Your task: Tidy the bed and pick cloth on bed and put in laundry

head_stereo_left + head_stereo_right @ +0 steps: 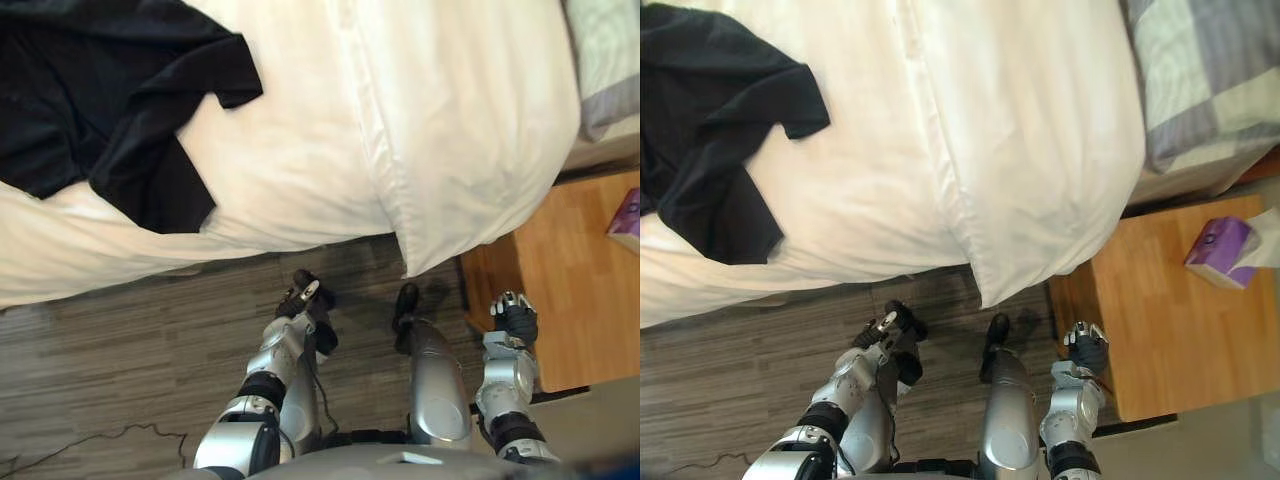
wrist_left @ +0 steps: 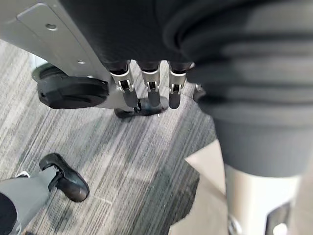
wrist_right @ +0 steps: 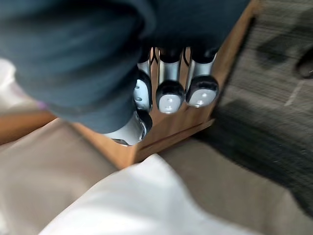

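A black cloth [image 1: 100, 100] lies crumpled on the white bed cover [image 1: 300, 170] at the far left of the bed, partly cut off by the view's edge. A corner of the white cover [image 1: 470, 120] overhangs the bed's near edge to the right. My left hand [image 1: 305, 297] hangs low over the floor in front of the bed, well short of the cloth, fingers [image 2: 150, 88] relaxed and holding nothing. My right hand [image 1: 515, 318] hangs beside the wooden nightstand [image 1: 580, 290], its fingers [image 3: 168, 93] closed and empty.
A purple tissue box [image 1: 1218, 252] sits on the nightstand [image 1: 1170, 320]. A grey checked pillow [image 1: 1200, 80] lies at the head of the bed, far right. Grey wood-look floor [image 1: 120, 370] runs along the bed's near side.
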